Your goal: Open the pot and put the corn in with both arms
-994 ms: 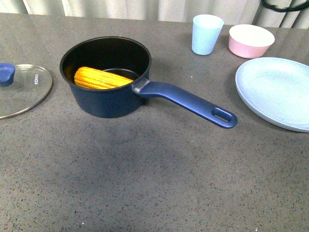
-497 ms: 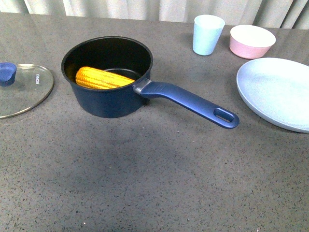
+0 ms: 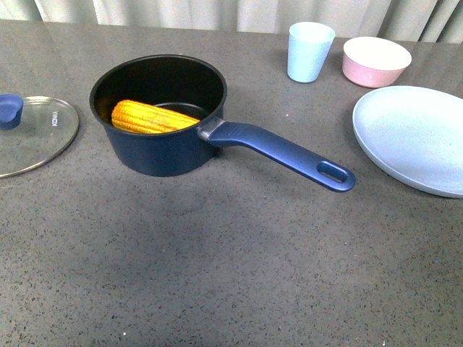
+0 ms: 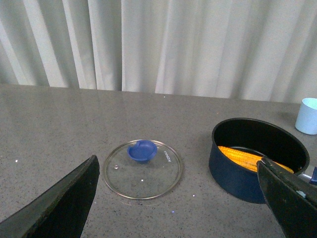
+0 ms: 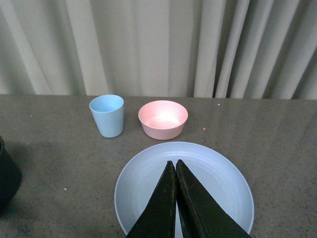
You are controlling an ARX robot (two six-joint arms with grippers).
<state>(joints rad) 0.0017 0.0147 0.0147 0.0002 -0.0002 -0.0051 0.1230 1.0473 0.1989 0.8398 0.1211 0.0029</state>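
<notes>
Front view. Pot (image 3: 163,119) stands uncovered on the tabletop (image 3: 217,260). Its lid (image 3: 32,134) lies flat on the tabletop, well apart from the pot toward the left edge, knob up. Corn (image 3: 153,118) lies inside the pot, one end against the left wall, the other near the handle root. Long axis runs roughly left to right, slightly angled toward the camera at the right end. Pot handle (image 3: 286,154) points right and toward the camera. Neither arm in this view. Judgement: both steps (lid off, corn in) look done; nothing of the task appears left except retracting the arms.

Left wrist view. Left gripper (image 4: 183,198) spread wide, empty, hanging above the tabletop between lid (image 4: 142,167) and pot (image 4: 257,158). One finger shows at each lower corner. Corn (image 4: 250,158) visible inside the pot, lying across the bottom; part of it is hidden behind the nearer finger.

Right wrist view. Right gripper (image 5: 176,171) pressed together, nothing between the fingers, poised over a pale blue plate (image 5: 143,193). Cup (image 5: 107,115) and pink bowl (image 5: 163,119) stand beyond it, just beside each other. Only a dark sliver of the pot (image 5: 7,176) shows at the frame edge; corn not visible here.
</notes>
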